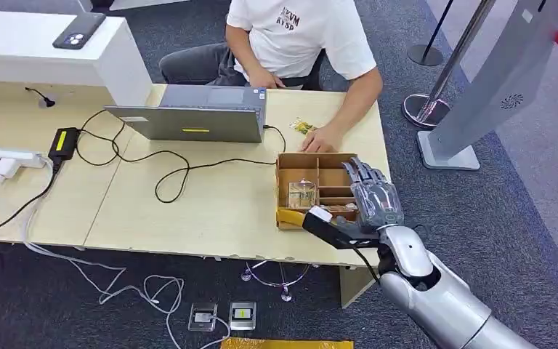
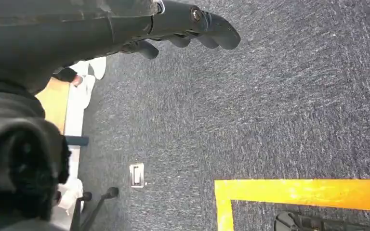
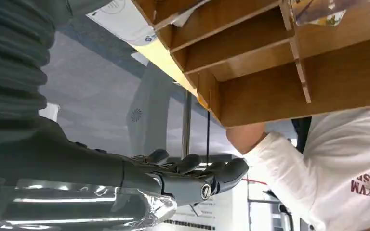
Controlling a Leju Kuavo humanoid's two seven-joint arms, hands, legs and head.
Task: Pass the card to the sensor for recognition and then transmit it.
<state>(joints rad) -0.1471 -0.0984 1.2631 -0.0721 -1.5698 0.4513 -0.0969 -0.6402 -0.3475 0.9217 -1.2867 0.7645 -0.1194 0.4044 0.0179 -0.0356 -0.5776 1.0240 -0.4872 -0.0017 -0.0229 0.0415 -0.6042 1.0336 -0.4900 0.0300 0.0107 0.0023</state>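
Observation:
A wooden divided box stands on the table's right end, and my right hand hovers over its right side with fingers stretched out flat and nothing in them. A white patch shows at the box's front edge, right by my hand; what it belongs to and touch cannot be told. In the right wrist view a white printed surface lies beyond the box, apart from my fingers. A grey slanted post with a round swirl mark stands right of the table. My left hand hangs over carpet, holding nothing.
A person in a white shirt sits behind the table, one hand resting just behind the box beside a small yellow packet. A laptop, cables and a power strip take up the table's left. Yellow floor tape.

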